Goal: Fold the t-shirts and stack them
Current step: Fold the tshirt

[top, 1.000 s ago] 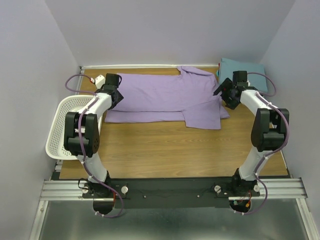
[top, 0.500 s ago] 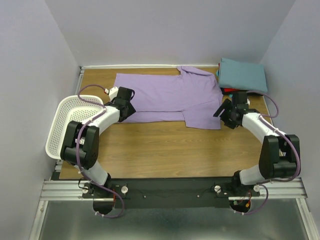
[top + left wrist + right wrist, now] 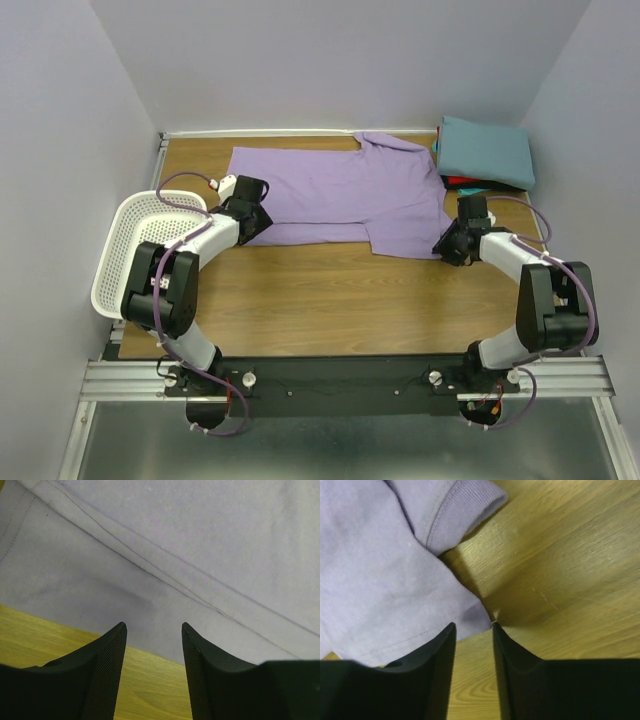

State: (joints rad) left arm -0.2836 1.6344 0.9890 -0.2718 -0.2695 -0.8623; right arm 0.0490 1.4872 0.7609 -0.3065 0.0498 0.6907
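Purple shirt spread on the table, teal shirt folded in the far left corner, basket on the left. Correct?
No. The teal shirt is folded in the far right corner, not the left, as the top external view shows. The rest holds: the purple shirt is spread on the table, and the basket is on the left.

Overhead; close wrist views of shirt (image 3: 330, 195)

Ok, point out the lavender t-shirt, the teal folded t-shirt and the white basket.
lavender t-shirt (image 3: 340, 195), top external view, middle of its body.
teal folded t-shirt (image 3: 485, 150), top external view, top face.
white basket (image 3: 122, 245), top external view, perforated inner wall.
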